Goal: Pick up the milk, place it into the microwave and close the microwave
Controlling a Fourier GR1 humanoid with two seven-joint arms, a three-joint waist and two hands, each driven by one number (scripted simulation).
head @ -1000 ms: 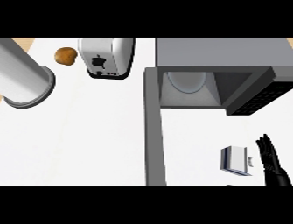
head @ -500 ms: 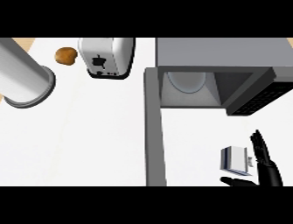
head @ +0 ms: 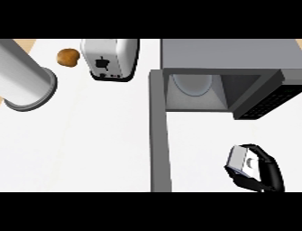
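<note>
At lower right of counter [head: 86, 144]: right hand [head: 266, 173] curled round milk [head: 241, 159], fingers over carton's far edge, thumb under its near edge. Milk carton small, white and grey, in front of microwave [head: 233, 56] and outside it, below control panel [head: 270, 100]. Whether carton rests on counter or clears it: cannot tell. Microwave at upper right, open; door [head: 158, 131] swung out toward near edge, seen edge-on as long grey bar left of milk. Round plate [head: 192, 83] visible inside cavity. Toaster [head: 108, 58] at upper centre, just left of microwave. Small brown item [head: 67, 57], possibly a potato, just left of toaster, apart from it. Large white cylinder [head: 16, 74] at upper left, ending in round cap; no left hand visible.
</note>
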